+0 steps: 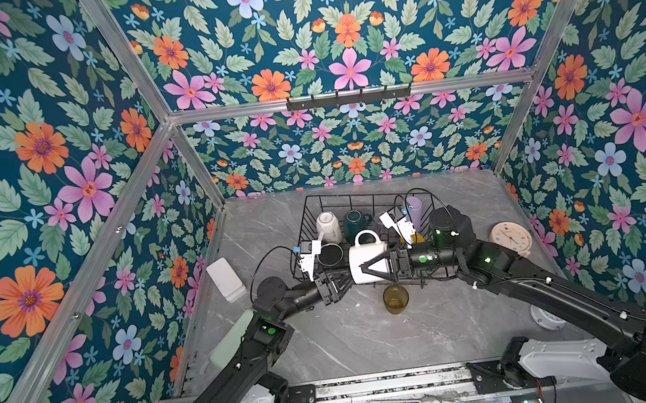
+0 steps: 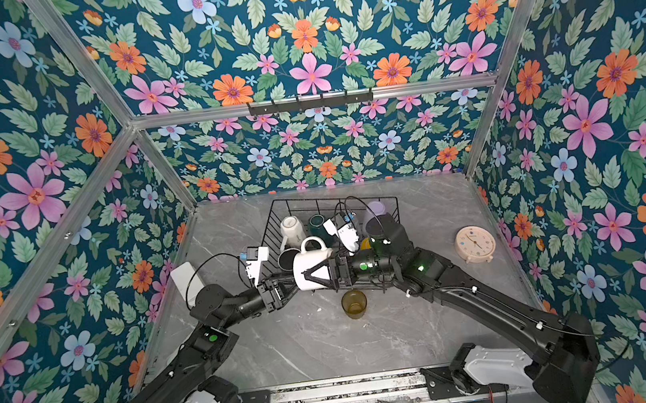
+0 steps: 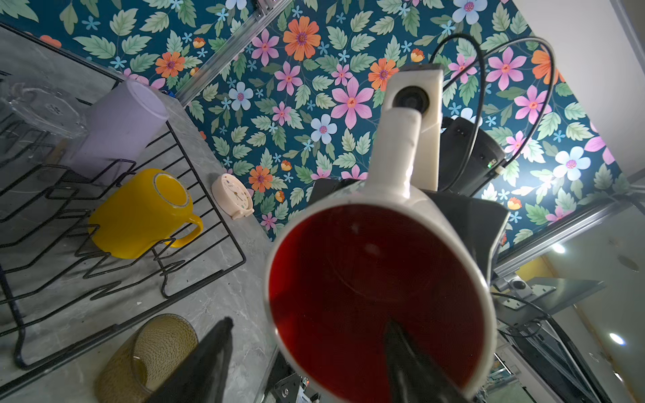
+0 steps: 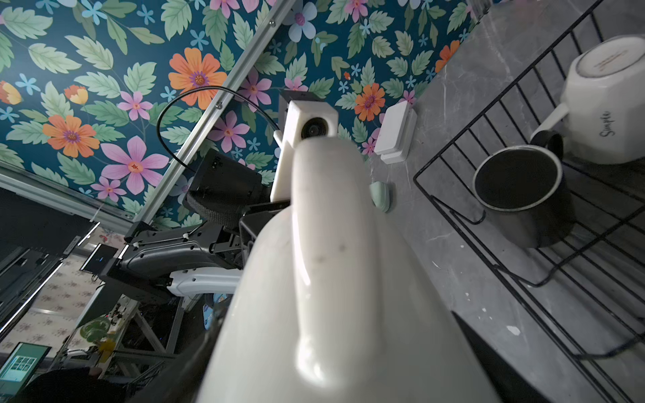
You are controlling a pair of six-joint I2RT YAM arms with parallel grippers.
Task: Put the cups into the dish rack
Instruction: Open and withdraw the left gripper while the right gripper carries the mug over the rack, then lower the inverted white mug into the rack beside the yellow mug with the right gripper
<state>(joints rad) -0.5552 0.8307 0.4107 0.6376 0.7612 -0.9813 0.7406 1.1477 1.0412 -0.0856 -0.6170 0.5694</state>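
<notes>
the white/red mug (image 1: 367,253) lies sideways in the air by the near edge of the dish rack (image 1: 354,198). we'd draw the left gripper (image 1: 337,282) straight out, clear of the rim. its fingers (image 3: 408,359) stand apart, one inside the mouth, gripping nothing. the right gripper (image 1: 365,269) clamps the body.

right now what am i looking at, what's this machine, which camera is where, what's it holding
Two black robot arms, each ending in a two-fingered gripper, work on a table. Two pictures look down from one overhead camera pair; the other two come from cameras on the wrists. The right gripper is clamped around a white mug with a red inside, on its side. The left gripper is open, fingers astride the mug's rim. Behind, a black dish rack holds cups; an amber tumbler and a clock sit on the table.
</notes>
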